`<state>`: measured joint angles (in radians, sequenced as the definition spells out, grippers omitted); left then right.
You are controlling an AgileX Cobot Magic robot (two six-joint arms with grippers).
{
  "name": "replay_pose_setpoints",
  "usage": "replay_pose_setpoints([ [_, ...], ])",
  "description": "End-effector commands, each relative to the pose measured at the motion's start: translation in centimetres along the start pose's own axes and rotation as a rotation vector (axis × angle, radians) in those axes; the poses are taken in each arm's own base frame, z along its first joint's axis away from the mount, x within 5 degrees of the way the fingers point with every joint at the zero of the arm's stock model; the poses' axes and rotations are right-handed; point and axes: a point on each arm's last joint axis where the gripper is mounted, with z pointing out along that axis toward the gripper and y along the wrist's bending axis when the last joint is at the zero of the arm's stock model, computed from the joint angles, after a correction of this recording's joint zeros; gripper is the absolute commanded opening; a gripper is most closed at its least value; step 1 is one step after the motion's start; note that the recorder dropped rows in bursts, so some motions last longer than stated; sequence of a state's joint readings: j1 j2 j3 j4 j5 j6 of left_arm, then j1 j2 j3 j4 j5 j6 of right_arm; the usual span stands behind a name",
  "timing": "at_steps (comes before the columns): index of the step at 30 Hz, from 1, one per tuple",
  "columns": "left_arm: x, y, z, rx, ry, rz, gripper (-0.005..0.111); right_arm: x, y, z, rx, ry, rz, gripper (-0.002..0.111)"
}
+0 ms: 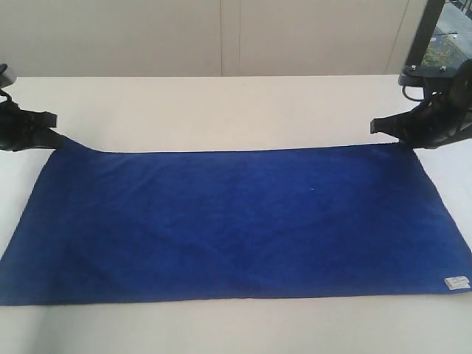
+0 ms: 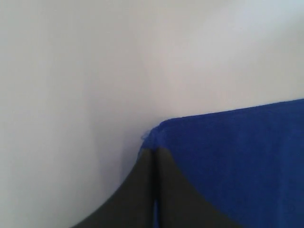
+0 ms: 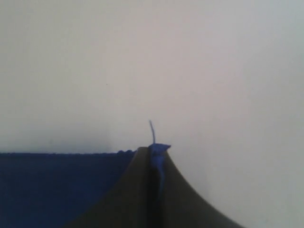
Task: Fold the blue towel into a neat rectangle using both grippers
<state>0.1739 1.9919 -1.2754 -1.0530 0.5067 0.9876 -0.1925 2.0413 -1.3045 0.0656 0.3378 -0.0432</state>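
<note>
Blue towel (image 1: 236,221), quantity one, lies flat mid-frame; left gripper (image 1: 57,138) and right gripper (image 1: 402,145) each clamp one upper corner.

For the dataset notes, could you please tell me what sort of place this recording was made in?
Probably an indoor robot test bench: a plain white table bearing the blue towel, bare cream wall panels behind, and the left gripper and right gripper pinching its far corners.

The black, narrow-jawed left gripper (image 1: 57,135) reaches in from the frame's left edge, the matching right gripper (image 1: 400,142) from its right edge — both with jaws pressed together, each pinching 1 corner of the royal-blue microfibre towel (image 1: 236,221).
</note>
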Motion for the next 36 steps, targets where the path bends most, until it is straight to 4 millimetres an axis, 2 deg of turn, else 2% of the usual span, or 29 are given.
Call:
replay_pose_setpoints([
  [1,-1.0,-2.3,-2.4,0.082,-0.022,0.043,0.000,-1.0,-0.2,-3.3,0.000,-0.011,-0.006,0.000],
  [6,-1.7,-4.8,-5.5,0.125,-0.010,0.122,0.000,-1.7,0.0,-7.2,-0.006,-0.012,-0.007,0.000],
  [10,-2.5,-6.7,-8.8,0.086,-0.044,0.102,0.000,-2.2,0.2,-11.4,-0.011,-0.031,-0.011,0.000],
  [14,-2.8,-9.3,-12.2,0.101,-0.077,0.172,0.000,-2.6,0.3,-15.7,-0.014,-0.092,-0.015,0.000],
  [23,-2.1,-14.1,-18.7,0.084,-0.179,0.272,0.000,-1.0,0.5,-23.7,-0.018,-0.241,-0.019,0.000],
  [28,-1.1,-15.9,-21.0,0.083,-0.218,0.308,0.000,0.7,0.6,-26.4,-0.018,-0.295,-0.020,0.000],
  [36,0.5,-17.3,-22.7,0.075,-0.250,0.330,0.000,2.8,0.6,-28.9,-0.019,-0.353,-0.022,0.000],
])
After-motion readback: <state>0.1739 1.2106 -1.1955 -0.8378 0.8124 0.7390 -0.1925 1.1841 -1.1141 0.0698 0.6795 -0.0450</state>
